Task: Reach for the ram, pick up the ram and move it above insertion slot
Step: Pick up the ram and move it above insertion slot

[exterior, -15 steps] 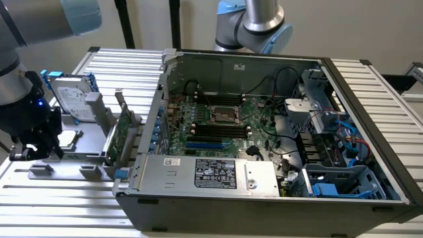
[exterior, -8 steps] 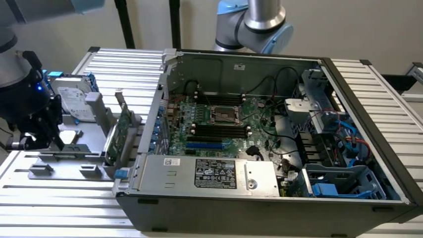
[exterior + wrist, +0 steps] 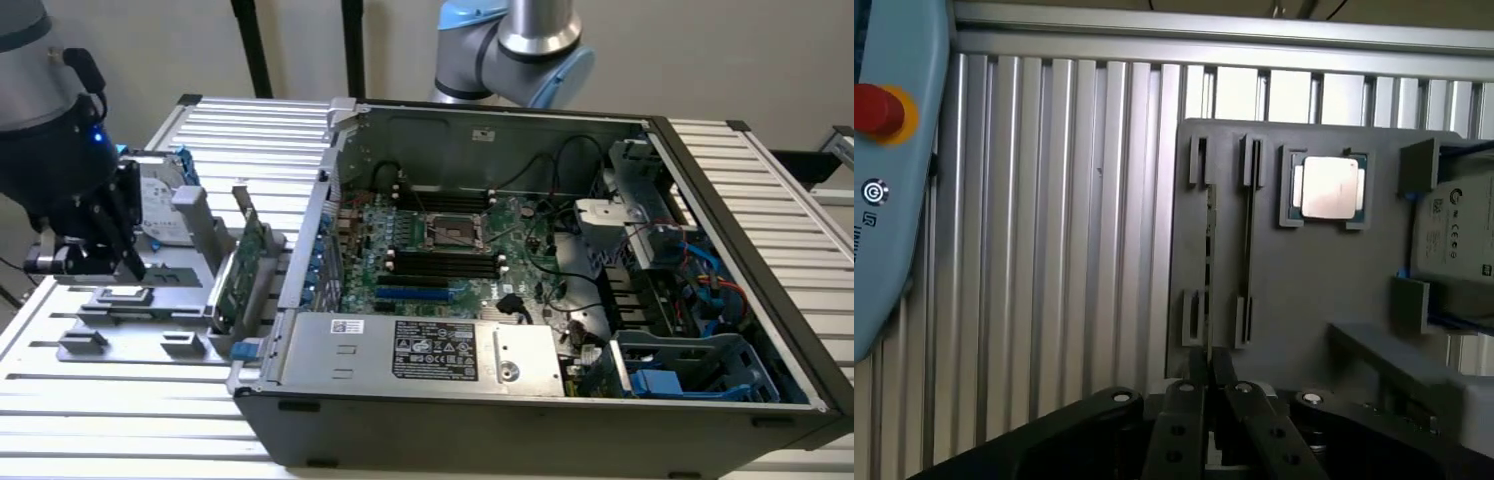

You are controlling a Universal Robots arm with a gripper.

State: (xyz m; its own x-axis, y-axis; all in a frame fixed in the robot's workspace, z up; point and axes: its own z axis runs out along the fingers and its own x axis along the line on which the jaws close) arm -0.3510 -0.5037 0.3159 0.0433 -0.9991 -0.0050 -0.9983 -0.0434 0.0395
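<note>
**Operator:** How far along is the pick?

**Guide:** You are at the lift step. The gripper (image 3: pixel 1211 365) hangs over the near end of the grey holder plate (image 3: pixel 1304 290), its two fingers closed on the thin ram stick. Treat the ram (image 3: pixel 1207 250) as picked up. In the wrist view it appears as a thin strip on edge running out from the fingertips. A second dark strip runs just beside it.

**Operator:** What remains?

**Guide:** The carry remains. The memory slots (image 3: pixel 434 262) lie inside the open computer case (image 3: pixel 534 400), well apart from the gripper (image 3: pixel 100 268), which stands at the exterior view's left.

**Operator:** What edges must I watch?

**Guide:** Note these points:
- The ram is raised clear of the brackets at the plate.
- A processor chip (image 3: pixel 1332 188) sits in its own recess near the strips, and a hard drive (image 3: pixel 1454 230) stands beyond it.
- An expansion card (image 3: pixel 247 270) stands upright between the plate and the case wall, so the direct path to the slots crosses both.
- A control pendant (image 3: pixel 884 150) lies on the slatted table (image 3: pixel 134 420) on the other side of the plate.
- Above the plate and the case, the space looks open.
</note>
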